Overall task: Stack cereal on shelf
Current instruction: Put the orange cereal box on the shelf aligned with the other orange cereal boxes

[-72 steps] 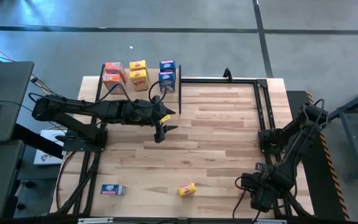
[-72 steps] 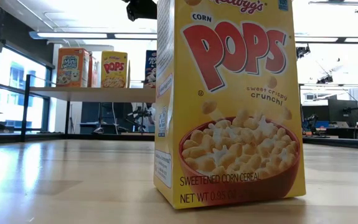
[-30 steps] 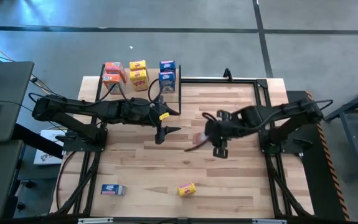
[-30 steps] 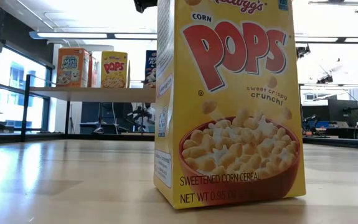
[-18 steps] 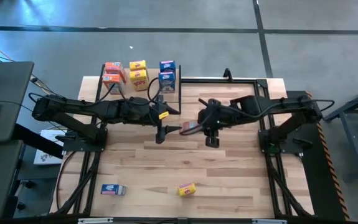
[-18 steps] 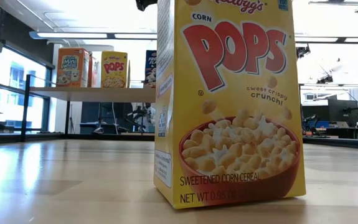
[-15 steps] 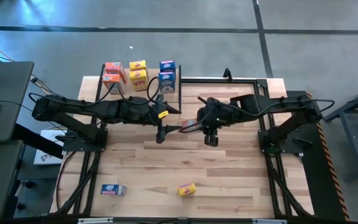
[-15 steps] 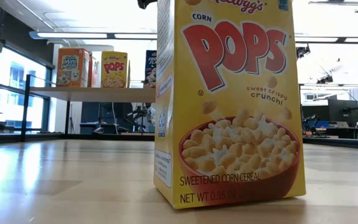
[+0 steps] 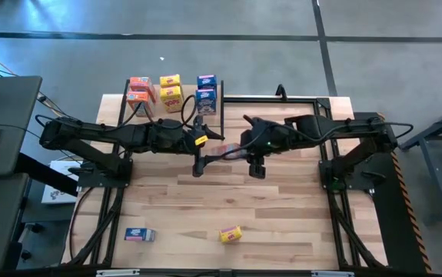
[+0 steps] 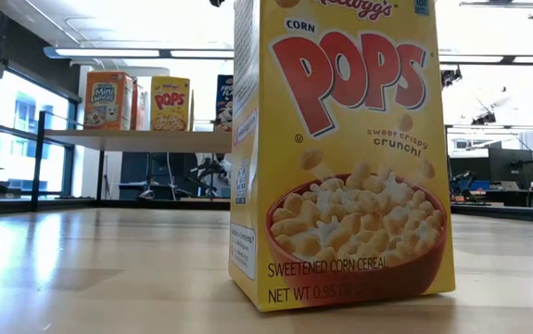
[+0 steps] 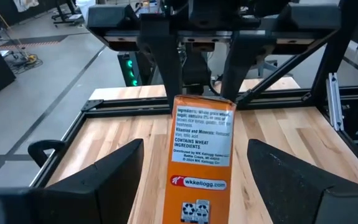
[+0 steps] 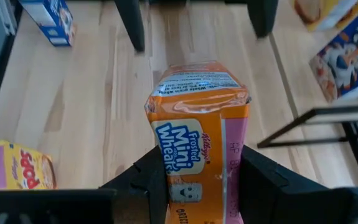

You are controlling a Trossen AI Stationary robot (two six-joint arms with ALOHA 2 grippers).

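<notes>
Held above mid-counter, the small orange-red cardboard Frosted Mini-Wheats box point(image 12: 198, 130) is clamped in the right gripper point(image 12: 197, 177), its long axis reaching between the spread fingers of the open left gripper point(image 11: 194, 180), the nearer taker.

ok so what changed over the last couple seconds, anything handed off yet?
The right end effector swung from the table's near right corner to the middle, carrying an orange cereal box, and pushed it between the open fingers of the left end effector. No handoff yet: the right is still shut on the box. The left arm, the shelf boxes and the two boxes on the table stayed put.
</notes>
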